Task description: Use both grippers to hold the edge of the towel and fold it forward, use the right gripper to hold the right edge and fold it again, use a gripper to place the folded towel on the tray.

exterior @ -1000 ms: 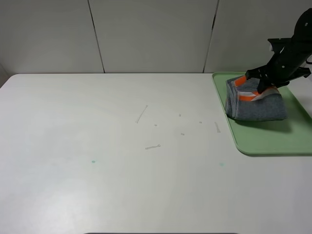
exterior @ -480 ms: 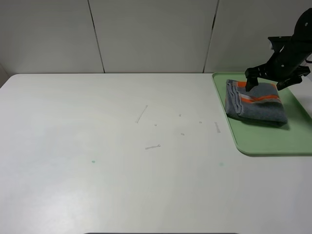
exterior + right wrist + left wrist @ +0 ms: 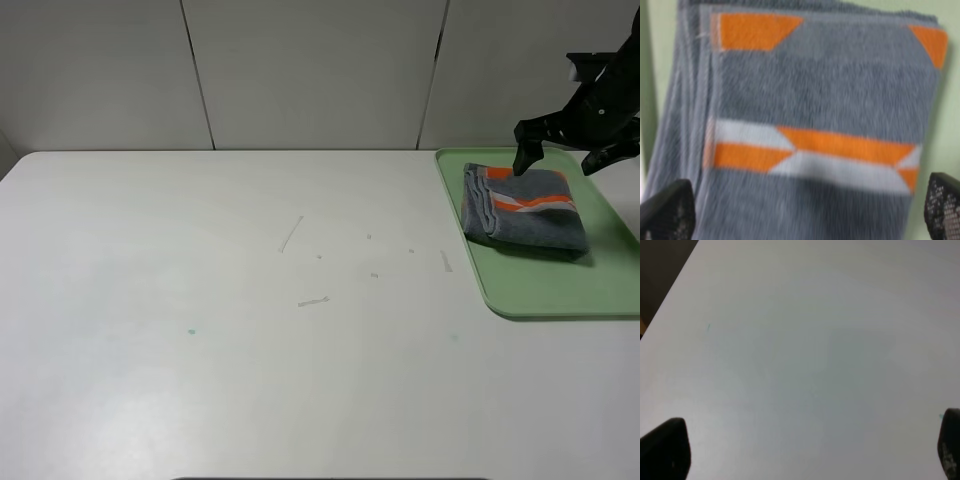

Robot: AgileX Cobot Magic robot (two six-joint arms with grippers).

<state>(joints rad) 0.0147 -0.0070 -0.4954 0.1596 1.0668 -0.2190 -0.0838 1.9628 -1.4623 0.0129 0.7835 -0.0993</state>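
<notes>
The folded dark grey towel [image 3: 523, 208] with orange-and-white stripes lies flat on the light green tray [image 3: 560, 290] at the table's right rear. My right gripper [image 3: 565, 158] is open and empty, a little above the towel's far edge. The right wrist view shows the towel [image 3: 810, 125] close below, with its stacked hemmed edges [image 3: 690, 110] on one side and my fingertips [image 3: 667, 210] spread wide apart. The left gripper [image 3: 805, 450] is out of the high view; its wrist view shows two fingertips [image 3: 665, 447] far apart over bare table, holding nothing.
The white table [image 3: 250, 330] carries a few small faint drawn marks near its middle. The tray's rim [image 3: 455, 215] stands slightly raised beside the towel. A panelled wall runs behind the table.
My right gripper has let go of the towel and risen up and to the right. The towel, lifted at one end a second ago, now lies flat on the tray.
</notes>
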